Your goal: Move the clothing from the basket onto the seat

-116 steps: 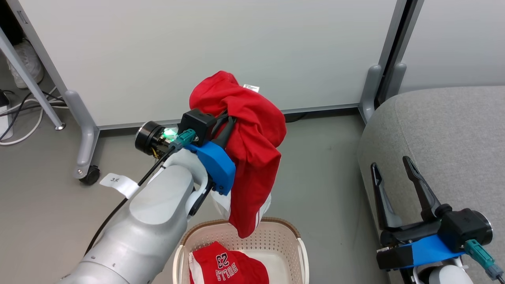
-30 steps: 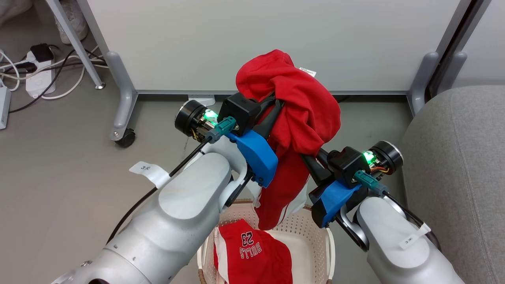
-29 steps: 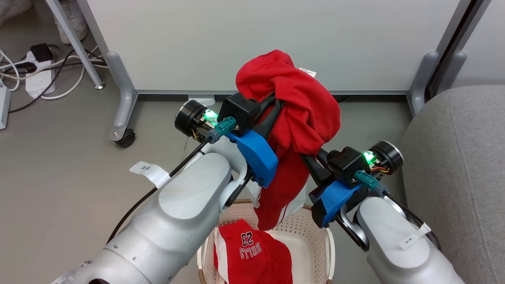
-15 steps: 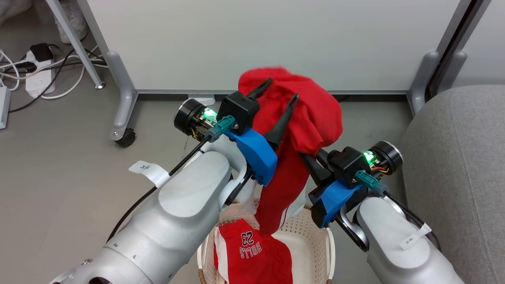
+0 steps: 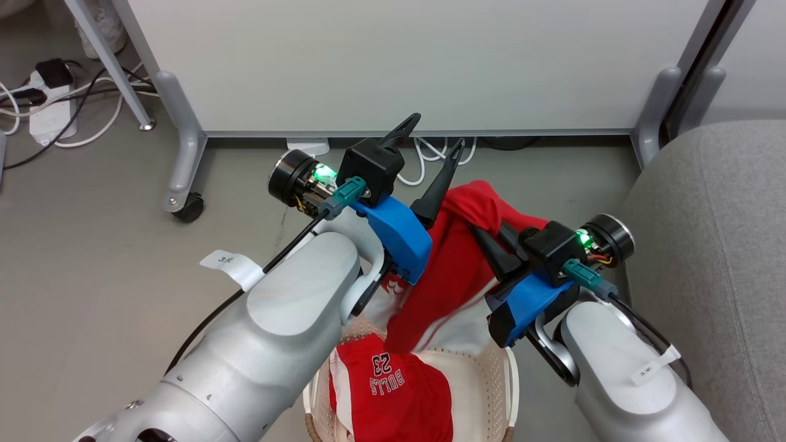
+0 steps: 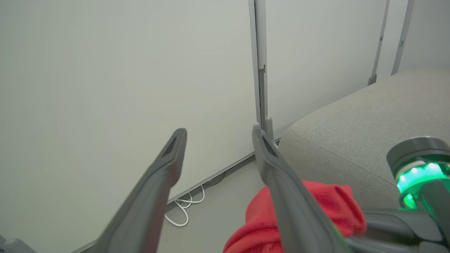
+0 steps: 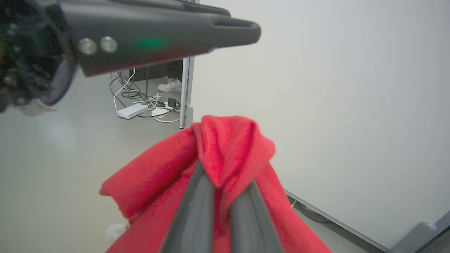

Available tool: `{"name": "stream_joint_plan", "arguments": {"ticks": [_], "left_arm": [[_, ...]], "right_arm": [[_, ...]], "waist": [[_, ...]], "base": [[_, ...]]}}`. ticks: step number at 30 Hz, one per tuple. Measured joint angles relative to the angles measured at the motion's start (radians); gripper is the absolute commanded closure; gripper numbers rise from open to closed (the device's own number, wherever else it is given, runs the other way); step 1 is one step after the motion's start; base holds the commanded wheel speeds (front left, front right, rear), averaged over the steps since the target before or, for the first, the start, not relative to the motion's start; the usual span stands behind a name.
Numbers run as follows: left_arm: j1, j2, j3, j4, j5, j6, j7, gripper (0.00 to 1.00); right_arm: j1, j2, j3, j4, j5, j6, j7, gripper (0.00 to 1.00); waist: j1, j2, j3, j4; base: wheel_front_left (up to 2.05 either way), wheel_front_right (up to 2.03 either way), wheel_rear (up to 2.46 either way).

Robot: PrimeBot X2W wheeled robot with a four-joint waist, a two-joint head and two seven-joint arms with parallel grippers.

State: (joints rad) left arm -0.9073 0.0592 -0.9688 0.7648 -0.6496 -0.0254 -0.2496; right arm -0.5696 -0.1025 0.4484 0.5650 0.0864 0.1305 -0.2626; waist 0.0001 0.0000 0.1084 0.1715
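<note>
Here the red garment (image 5: 454, 276) hangs from the right claw (image 5: 491, 236) alone. In the right wrist view that claw (image 7: 223, 182) is closed tight on a bunched fold of the cloth (image 7: 228, 147), with the fingertips buried in it. The left claw (image 5: 433, 135) stands wide open and holds nothing, its fingers spread against the white partition (image 5: 393, 61). One left finger lies close beside the cloth, and I cannot tell whether they touch. The garment's lower end trails down into the basket (image 5: 509, 380), onto or just over the red BULLS 23 jersey (image 5: 387, 387) that lies inside. The grey seat (image 5: 706, 245) is off to the robot's right, well apart from both garments. The likeliest trouble is the trailing end. If the right arm swings toward the seat without lifting first, the hem could catch the basket rim or drag the jersey with it, tipping the light basket or spilling cloth onto the floor (image 5: 92, 245). The hold is on a thick fold rather than an edge, so a quick swing might let it slide out short of the cushion. The open left finger could also snag the cloth as the two arms part.
</note>
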Motion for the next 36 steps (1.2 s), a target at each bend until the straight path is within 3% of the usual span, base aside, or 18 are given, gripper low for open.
{"name": "stream_joint_plan", "arguments": {"ticks": [16,36], "left_arm": [[0.005,0.017,0.008,-0.073,0.054,0.026,-0.012,0.0],[0.084,0.053,0.037,-0.174,0.145,0.025,-0.012,0.0]], "right_arm": [[0.034,-0.035,-0.159,-0.139,-0.016,0.0,0.0,1.0],[0.158,-0.046,-0.333,-0.336,-0.032,0.0,0.0,1.0]], "waist": [[0.0,0.0,0.074,-0.092],[-0.0001,0.0001,0.146,-0.321]], "base": [[0.0,0.0,0.0],[0.0,0.0,0.0]]}}
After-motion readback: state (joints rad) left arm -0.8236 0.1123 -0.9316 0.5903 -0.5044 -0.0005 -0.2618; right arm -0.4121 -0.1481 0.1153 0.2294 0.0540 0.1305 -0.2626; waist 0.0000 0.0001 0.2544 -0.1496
